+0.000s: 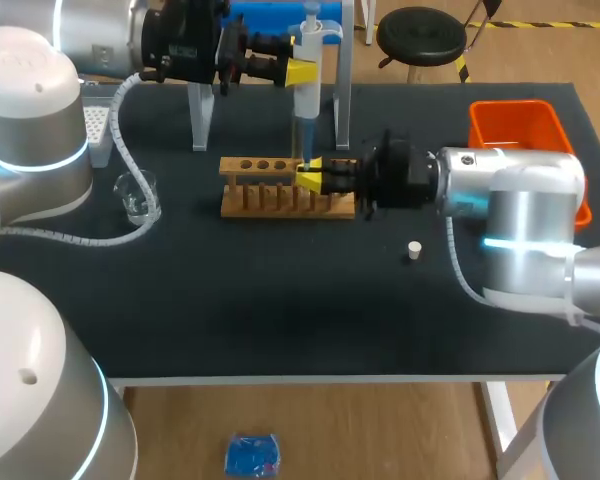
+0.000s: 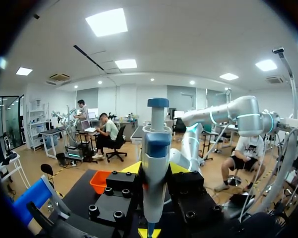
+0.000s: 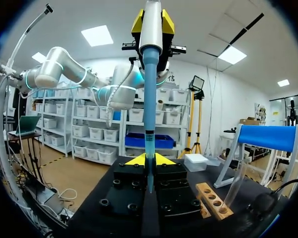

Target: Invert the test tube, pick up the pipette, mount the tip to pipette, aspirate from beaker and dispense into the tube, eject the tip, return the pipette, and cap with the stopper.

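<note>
- Two grippers meet over the wooden rack (image 1: 285, 200), at the back middle of the table (image 1: 280, 320).
- left gripper (image 1: 302, 72) is up high behind the rack, fingers clamped from both sides on the white pipette (image 1: 308, 95). In the left wrist view the pipette's body (image 2: 156, 163) stands upright between the yellow pads.
- Pipette hangs vertical, plunger end up. Its blue tip (image 1: 306, 145) points down at the rack's right half.
- right gripper (image 1: 312, 178) comes in level from the right and sits at the rack. Its fingers are nearly together, pinched on the thin blue tip of the pipette (hard to make out from the head camera).
- Right wrist view: the blue tip (image 3: 149, 94) comes straight down from above and runs into the gap between the fingers. How deep it goes I cannot tell.
- Rack holes to the left of the tube show open.
- beaker (image 1: 137, 195) is on the left of the table, well apart from the rack, with a cable draped next to it.
- White stopper (image 1: 414, 250) lies alone on the mat, right of the rack, under the right arm.
- orange bin (image 1: 515, 130) is at the back right corner.
- pipette stand (image 1: 342, 95) is just behind the rack.
</note>
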Robot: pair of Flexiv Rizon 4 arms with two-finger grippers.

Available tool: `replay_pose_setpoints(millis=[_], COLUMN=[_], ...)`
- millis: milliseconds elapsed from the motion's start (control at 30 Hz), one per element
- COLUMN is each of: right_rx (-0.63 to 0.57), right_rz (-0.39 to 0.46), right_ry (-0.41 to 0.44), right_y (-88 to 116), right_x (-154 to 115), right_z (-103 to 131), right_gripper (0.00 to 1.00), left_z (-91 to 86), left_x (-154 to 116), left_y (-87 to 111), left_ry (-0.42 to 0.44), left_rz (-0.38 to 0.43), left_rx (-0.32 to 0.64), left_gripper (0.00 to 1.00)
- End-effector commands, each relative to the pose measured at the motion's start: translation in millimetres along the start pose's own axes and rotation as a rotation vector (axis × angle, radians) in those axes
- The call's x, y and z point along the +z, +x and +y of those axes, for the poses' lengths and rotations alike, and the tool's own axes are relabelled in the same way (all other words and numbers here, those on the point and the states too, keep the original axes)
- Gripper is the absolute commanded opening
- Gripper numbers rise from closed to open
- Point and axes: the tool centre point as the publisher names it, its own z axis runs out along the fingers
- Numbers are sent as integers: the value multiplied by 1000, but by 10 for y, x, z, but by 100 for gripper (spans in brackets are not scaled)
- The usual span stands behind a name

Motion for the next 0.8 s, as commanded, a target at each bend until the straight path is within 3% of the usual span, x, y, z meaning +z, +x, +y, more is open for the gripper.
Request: replay_pose_setpoints(millis=[33,200,233,300,333,600,800], right_rx=[-4,-12,-12,-15,-15,-14,-17], right_rz=[-2,4,5,3,4,-2,14], right_ry=[8,8,8,7,6,7,62], right_y=[4,18,22,32,36,43,43], right_x=[-28,-23,-23,-26,-28,-86,-213], right_z=[152,207,215,232,238,262,170], right_gripper=[0,0,14,81,100,100,100], left_z=[75,75,75,75,75,75,75], left_x=[14,14,14,14,14,14,14], left_y=[19,19,19,19,19,19,19], left_ry=[0,0,0,0,0,0,0], left_rz=[-3,-3,-3,-3,-3,-3,-3], left_rx=[-2,-2,-2,-2,-2,-2,-2], left_gripper=[0,0,0,0,0,0,0])
